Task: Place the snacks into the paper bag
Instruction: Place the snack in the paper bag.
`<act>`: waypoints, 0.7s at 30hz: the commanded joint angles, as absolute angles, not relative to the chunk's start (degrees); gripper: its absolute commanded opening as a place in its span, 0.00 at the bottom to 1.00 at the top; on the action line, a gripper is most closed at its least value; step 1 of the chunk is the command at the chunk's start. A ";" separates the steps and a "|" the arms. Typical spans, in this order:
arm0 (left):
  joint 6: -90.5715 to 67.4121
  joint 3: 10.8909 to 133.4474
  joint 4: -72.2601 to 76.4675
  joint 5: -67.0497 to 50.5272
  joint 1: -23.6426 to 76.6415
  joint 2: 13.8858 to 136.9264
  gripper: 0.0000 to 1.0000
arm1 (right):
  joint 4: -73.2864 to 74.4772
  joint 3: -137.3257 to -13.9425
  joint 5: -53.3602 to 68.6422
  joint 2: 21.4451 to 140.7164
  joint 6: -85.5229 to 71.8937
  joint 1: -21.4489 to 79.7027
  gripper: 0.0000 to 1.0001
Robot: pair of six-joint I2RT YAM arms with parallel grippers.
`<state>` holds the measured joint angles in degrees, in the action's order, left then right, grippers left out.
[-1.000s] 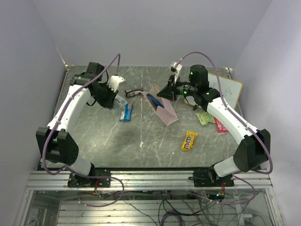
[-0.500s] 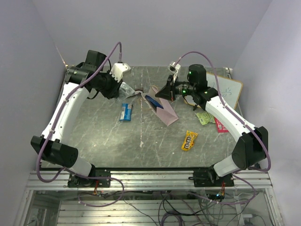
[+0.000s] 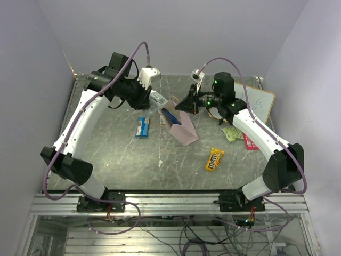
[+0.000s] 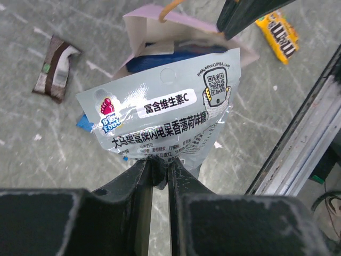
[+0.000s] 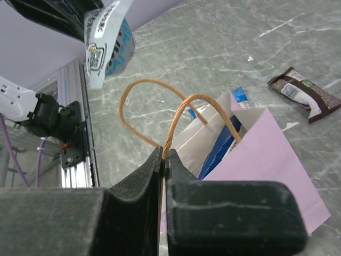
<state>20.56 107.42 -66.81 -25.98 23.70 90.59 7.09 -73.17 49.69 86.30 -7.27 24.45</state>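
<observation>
My left gripper [image 4: 159,168] is shut on the silver-grey packet [image 4: 160,112] and holds it in the air just left of and above the paper bag's mouth [image 3: 157,99]. My right gripper [image 5: 163,160] is shut on one thin handle [image 5: 205,106] of the pinkish paper bag [image 3: 184,128] and holds its mouth up and open. The dark blue chip bag [image 5: 221,146] sits inside the bag. The blue-white packet [image 3: 142,127] lies left of the bag. The brown bar [image 4: 56,66] lies behind it. The yellow M&M's [image 3: 214,159], light green [image 3: 230,133] and pink-red [image 3: 249,142] packets lie to the right.
A white scribbled board [image 3: 258,101] leans at the back right behind my right arm. The metal rail [image 3: 170,202] runs along the table's near edge. Grey walls close in on the left, back and right.
My left gripper has lifted and carried the silver-grey packet right, from the back left to beside the bag's mouth. My right gripper has kept holding the bag by its handle.
</observation>
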 commanded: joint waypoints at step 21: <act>16.81 99.06 -59.07 -26.52 28.37 92.96 0.22 | 6.44 -75.03 53.10 87.75 -7.21 24.41 0.00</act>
